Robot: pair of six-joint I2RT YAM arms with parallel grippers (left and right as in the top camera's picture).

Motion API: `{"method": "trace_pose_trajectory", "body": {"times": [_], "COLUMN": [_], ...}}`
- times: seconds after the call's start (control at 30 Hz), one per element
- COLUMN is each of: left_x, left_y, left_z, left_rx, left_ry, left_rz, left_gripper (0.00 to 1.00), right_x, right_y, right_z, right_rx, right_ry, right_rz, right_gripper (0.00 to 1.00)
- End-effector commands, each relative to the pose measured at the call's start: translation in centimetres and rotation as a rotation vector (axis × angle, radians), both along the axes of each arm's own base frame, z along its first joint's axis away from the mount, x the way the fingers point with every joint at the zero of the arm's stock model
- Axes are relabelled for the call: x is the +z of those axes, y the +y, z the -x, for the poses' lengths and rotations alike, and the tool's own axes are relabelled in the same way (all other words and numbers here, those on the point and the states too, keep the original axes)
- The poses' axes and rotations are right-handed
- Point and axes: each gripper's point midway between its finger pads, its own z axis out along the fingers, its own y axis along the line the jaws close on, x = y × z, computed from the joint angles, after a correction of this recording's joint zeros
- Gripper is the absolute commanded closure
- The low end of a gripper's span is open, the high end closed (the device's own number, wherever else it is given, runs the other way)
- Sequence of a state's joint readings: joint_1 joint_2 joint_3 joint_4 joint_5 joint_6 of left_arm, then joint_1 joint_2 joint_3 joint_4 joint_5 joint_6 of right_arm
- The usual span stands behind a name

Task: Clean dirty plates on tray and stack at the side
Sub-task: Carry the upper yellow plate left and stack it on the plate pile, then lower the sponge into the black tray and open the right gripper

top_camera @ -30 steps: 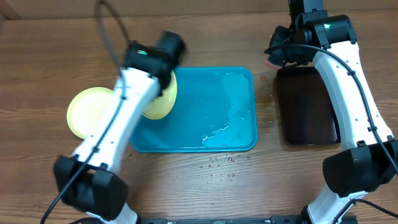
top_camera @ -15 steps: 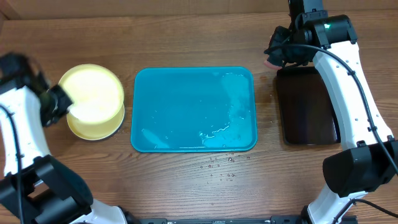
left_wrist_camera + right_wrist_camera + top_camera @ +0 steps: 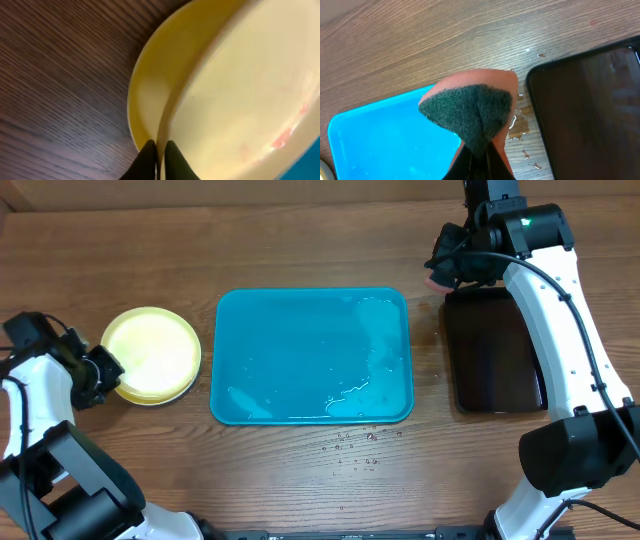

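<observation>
Speckling the near part of the bench [image 3: 280, 480], small drops [image 3: 355, 445] lie just in front of the blue tray [image 3: 270, 330]. That tray sits flat at mid-bench and holds water [image 3: 375, 370], pooled and streaked over its right half and along its near side. Left of it and not touching it, the plates [image 3: 150, 352] are being stacked on the bench, pale yellow with greener rims; how many are in the pile cannot be told from above. The left hand [image 3: 108, 370] meets the stack at its left edge, its fingers pressed nearly together on the rim of the top plate [image 3: 240, 90]. The top plate is held tilted above the lower plate [image 3: 147, 95] and carries faint red-orange smears [image 3: 282, 137]. Right of the blue tray lies a narrow, glossy black tray [image 3: 495, 350]. Farthest off, above that tray's far left corner, the right hand [image 3: 447, 268] pinches a folded sponge [image 3: 470, 107], orange with a dark green scouring face.
</observation>
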State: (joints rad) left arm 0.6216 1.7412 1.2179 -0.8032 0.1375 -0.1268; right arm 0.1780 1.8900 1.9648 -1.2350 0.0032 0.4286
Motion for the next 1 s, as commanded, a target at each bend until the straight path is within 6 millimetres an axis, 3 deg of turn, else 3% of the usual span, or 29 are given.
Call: {"method": "trace_pose_trajectory", "body": {"times": [0.0, 0.1, 0.17, 0.27, 0.37, 0.47, 0.63, 0.8, 0.97], "left_x": [-1.4, -1.2, -0.8, 0.7, 4.3, 7.5, 8.6, 8.9, 9.1], "left_y": [0.6, 0.8, 0.8, 0.8, 0.1, -3.3, -9.4, -14.3, -17.0], "left_z": [1.4, 1.2, 1.0, 0.3, -1.3, -3.6, -5.9, -7.7, -8.8], "left_rx": [0.016, 0.018, 0.019, 0.006, -0.067, -0.218, -0.414, -0.572, -0.69], "left_ry": [0.08, 0.076, 0.068, 0.061, 0.038, -0.012, -0.044, -0.076, -0.101], "left_rz": [-0.038, -0.046, -0.047, -0.053, -0.068, -0.047, -0.011, -0.039, -0.091], "left_gripper": [0.68, 0.46, 0.36, 0.28, 0.27, 0.25, 0.19, 0.1, 0.0], "right_x": [0.3, 0.3, 0.2, 0.0, -0.4, -1.7, -6.0, -10.9, -15.0], "right_y": [-0.1, -0.4, -0.9, -2.3, -6.0, -9.5, -13.1, -14.0, -13.9], "right_z": [0.0, 0.1, 0.1, 0.3, 0.8, 1.7, 3.9, 5.7, 6.6], "right_rx": [0.014, 0.009, -0.003, -0.036, -0.111, -0.148, -0.134, -0.05, 0.024], "right_ry": [-0.007, -0.004, -0.001, 0.014, 0.051, 0.108, 0.232, 0.313, 0.327], "right_rz": [0.003, 0.016, 0.029, 0.041, 0.061, 0.082, 0.113, 0.139, 0.159], "right_gripper": [0.96, 0.96, 0.96, 0.96, 0.96, 0.96, 0.96, 0.96, 0.95]}}
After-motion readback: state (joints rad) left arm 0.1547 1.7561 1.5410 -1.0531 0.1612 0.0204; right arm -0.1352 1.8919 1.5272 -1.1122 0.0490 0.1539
